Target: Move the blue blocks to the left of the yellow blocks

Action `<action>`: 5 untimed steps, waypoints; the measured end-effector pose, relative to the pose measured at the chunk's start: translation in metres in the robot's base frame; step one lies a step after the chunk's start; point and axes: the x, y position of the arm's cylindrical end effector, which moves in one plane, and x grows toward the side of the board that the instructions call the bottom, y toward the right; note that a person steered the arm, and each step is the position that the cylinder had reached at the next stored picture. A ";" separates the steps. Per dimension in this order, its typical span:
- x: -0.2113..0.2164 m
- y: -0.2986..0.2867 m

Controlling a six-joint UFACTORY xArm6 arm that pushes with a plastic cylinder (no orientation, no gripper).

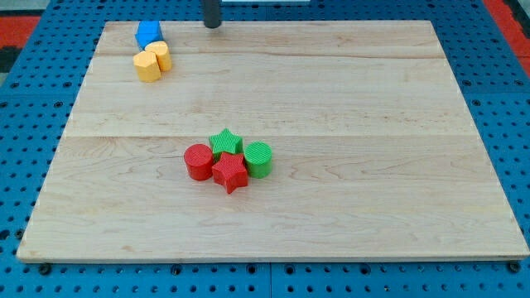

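Note:
A blue block [148, 34] sits near the board's top left corner. Two yellow blocks touch it from below: a rounded one [160, 55] and a hexagon-like one [146, 67], pressed together. My tip [213, 25] is at the view's top edge, to the right of the blue block and apart from it. Only one blue block shows.
A cluster sits at mid-board: a red cylinder [198, 161], a green star [225, 143], a red star [230, 172] and a green cylinder [258, 159], all touching. The wooden board [373, 124] lies on a blue pegboard.

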 end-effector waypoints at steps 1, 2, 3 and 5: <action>0.000 -0.040; -0.002 -0.082; 0.023 -0.102; 0.045 -0.112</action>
